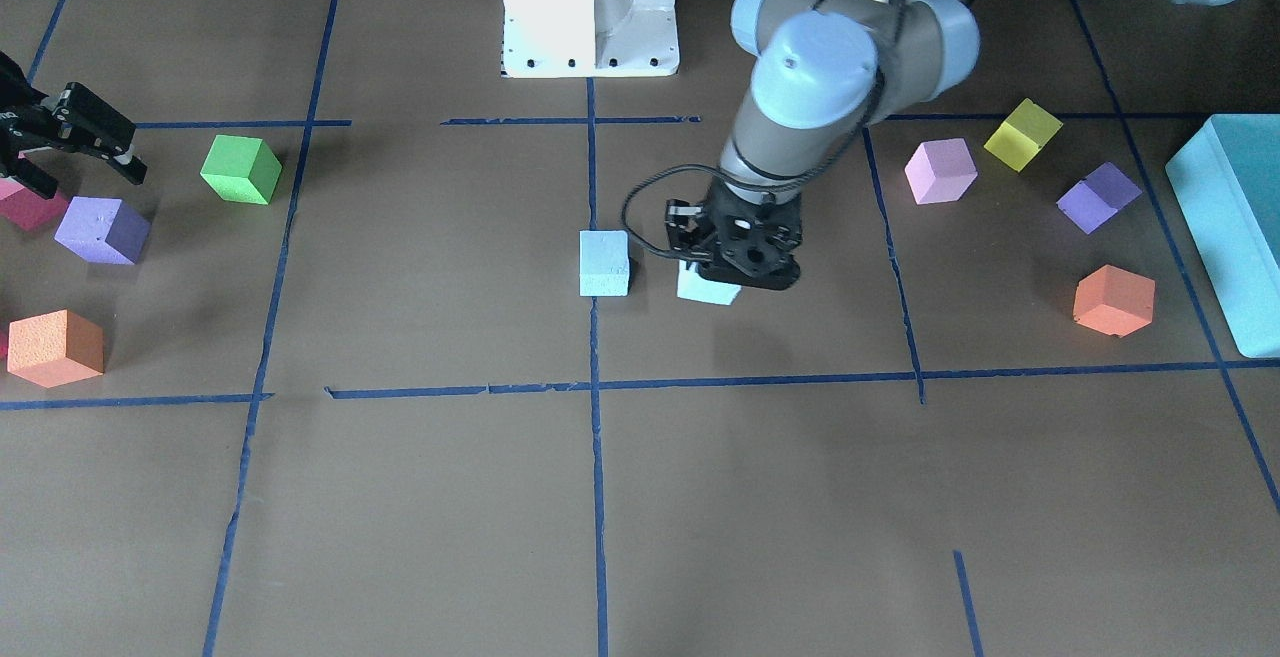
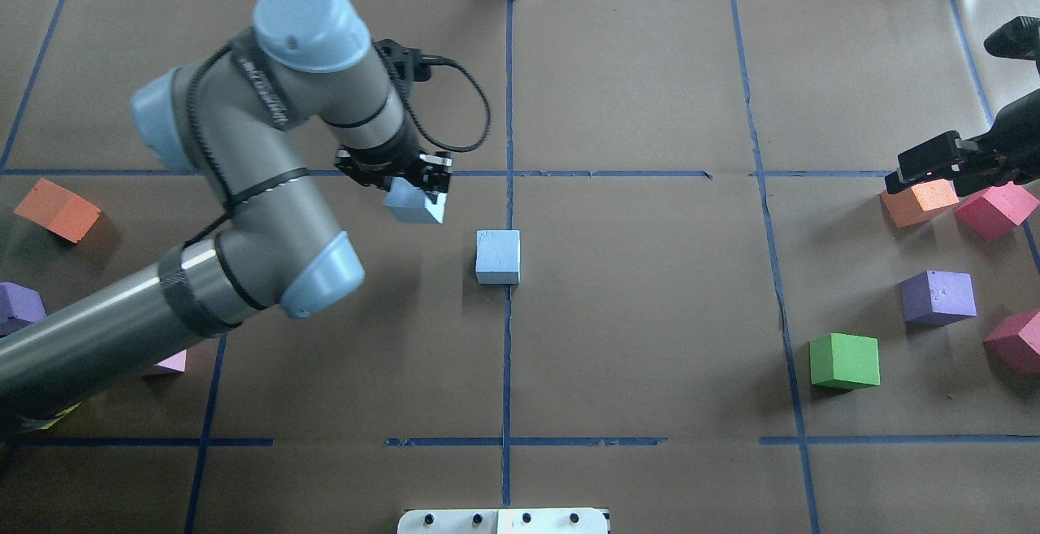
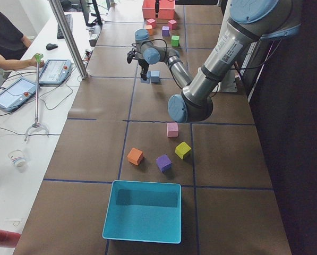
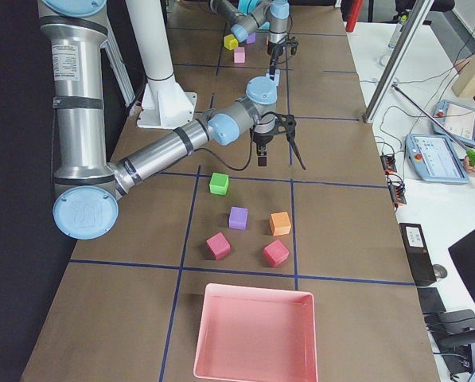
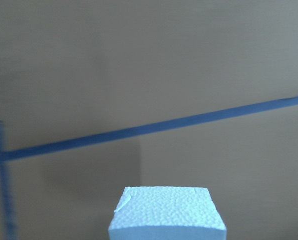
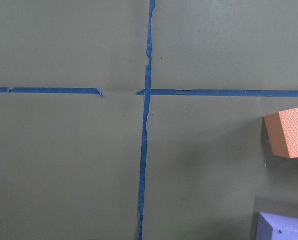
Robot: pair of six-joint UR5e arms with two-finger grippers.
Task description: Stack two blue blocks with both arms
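Blue foam, held: first blue block [image 2: 416,207] is clamped between the left gripper's [image 2: 413,193] fingers, lifted off the table [image 2: 650,339].
Blue foam, resting: second blue block [image 2: 497,256] sits on the centre tape line [image 2: 507,355]; overhead, the held one is at ten o'clock from it, apart.
Right gripper [image 4: 282,163]: fingers spread, empty, near the orange cube [image 2: 918,202].

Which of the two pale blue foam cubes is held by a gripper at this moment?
The pale blue foam cube between the left gripper's fingers. The other pale blue cube stands free on the brown table, ungripped.
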